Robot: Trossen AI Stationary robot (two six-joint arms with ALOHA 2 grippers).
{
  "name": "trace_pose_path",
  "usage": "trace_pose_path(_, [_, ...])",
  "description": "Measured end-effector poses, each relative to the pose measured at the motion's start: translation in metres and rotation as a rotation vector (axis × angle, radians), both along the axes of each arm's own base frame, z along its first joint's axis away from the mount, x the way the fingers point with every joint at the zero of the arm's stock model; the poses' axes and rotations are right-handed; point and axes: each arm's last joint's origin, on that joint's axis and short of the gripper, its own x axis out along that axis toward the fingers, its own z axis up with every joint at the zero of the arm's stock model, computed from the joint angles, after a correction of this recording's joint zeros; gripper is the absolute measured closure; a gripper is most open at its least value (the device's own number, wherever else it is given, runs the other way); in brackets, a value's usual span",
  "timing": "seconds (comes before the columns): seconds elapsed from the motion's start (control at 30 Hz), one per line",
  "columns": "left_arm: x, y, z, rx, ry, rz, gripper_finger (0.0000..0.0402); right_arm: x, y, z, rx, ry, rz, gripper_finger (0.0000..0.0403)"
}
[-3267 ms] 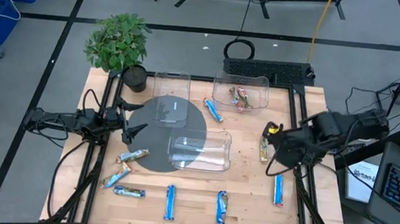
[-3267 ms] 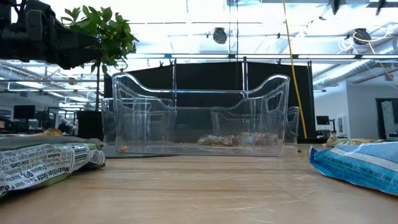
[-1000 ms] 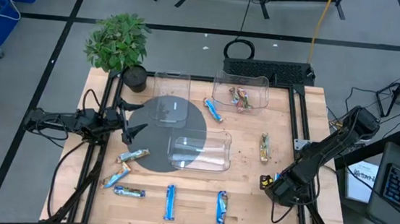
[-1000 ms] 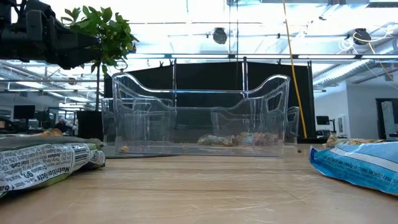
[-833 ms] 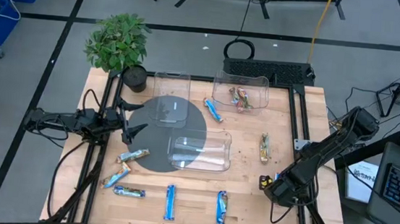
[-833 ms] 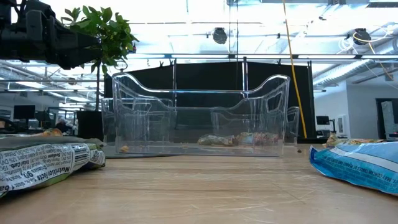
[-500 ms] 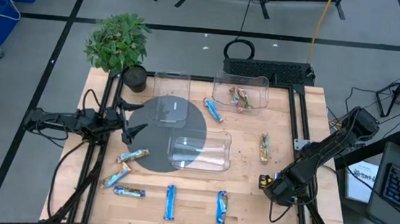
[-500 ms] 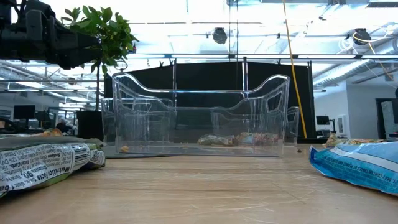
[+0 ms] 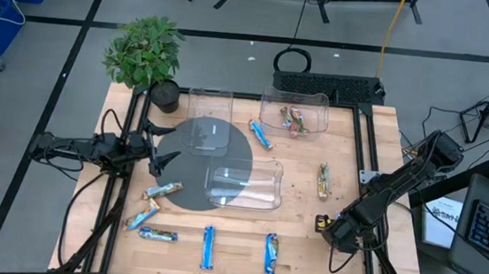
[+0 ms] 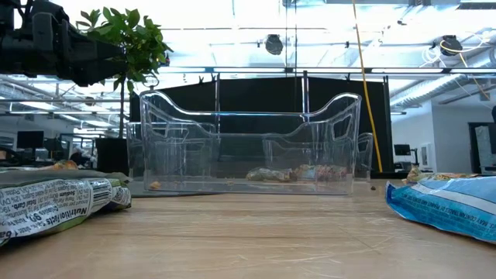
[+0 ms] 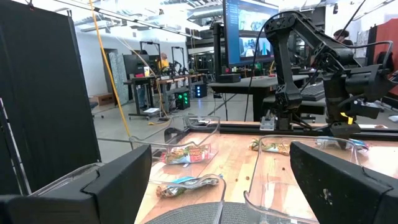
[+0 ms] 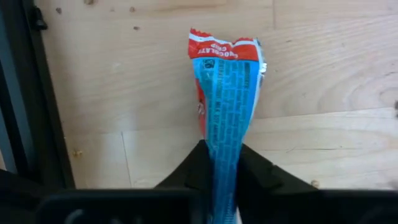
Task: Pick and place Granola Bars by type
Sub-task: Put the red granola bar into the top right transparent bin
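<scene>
My right gripper (image 9: 338, 231) stands at the table's near right, pointing steeply down, shut on a blue Granola Bar (image 12: 224, 81). My left gripper (image 9: 167, 159) waits open at the table's left side, above the grey round mat (image 9: 190, 172). Other Granola Bars lie flat on the wood: two blue ones (image 9: 207, 246) (image 9: 271, 254) near the front edge, a tan-gold one (image 9: 323, 180) at the right, a blue one (image 9: 261, 134) farther back and three (image 9: 151, 210) at the near left. More lie in the far right clear bin (image 9: 294, 119). My right gripper pinches the blue bar by its two long sides (image 12: 221, 134), and the wrapper is squeezed narrow between the two fingers (image 12: 186, 171). The fingers come from above, slanting steeply down. The bar's red-edged far end (image 12: 224, 46) spreads wide and lies against the wooden tabletop.
Three clear bins stand on the table: one at the far middle (image 9: 209, 116), one at the far right (image 9: 318, 104), one in the middle (image 9: 245, 182). A potted plant (image 9: 145, 53) stands at the far left corner. Black frame rails (image 9: 371, 166) run along the table's sides.
The right arm has come from beside the tan-gold bar toward the table's near edge and now stands over the spot where the blue bar lay. In the last second neither arm has shifted in the high view.
</scene>
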Motion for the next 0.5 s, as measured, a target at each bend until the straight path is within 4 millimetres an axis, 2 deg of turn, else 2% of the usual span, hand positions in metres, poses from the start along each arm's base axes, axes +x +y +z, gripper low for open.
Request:
trace_pose_path(0.13, [0.000, 0.000, 0.000, 0.000, 0.000, -0.001, 0.0023, 0.000, 0.000, 0.000, 0.000, 0.003, -0.016, 0.0389])
trace_pose_path(0.3, [0.000, 0.000, 0.000, 0.000, 0.000, 0.000, 0.0023, 0.000, 0.000, 0.003, -0.024, 0.047, -0.143, 0.0393])
trace_pose_path(0.5, [0.000, 0.000, 0.000, 0.000, 0.000, -0.001, 0.0023, 0.009, 0.010, 0.030, 0.038, 0.007, -0.218, 0.0395])
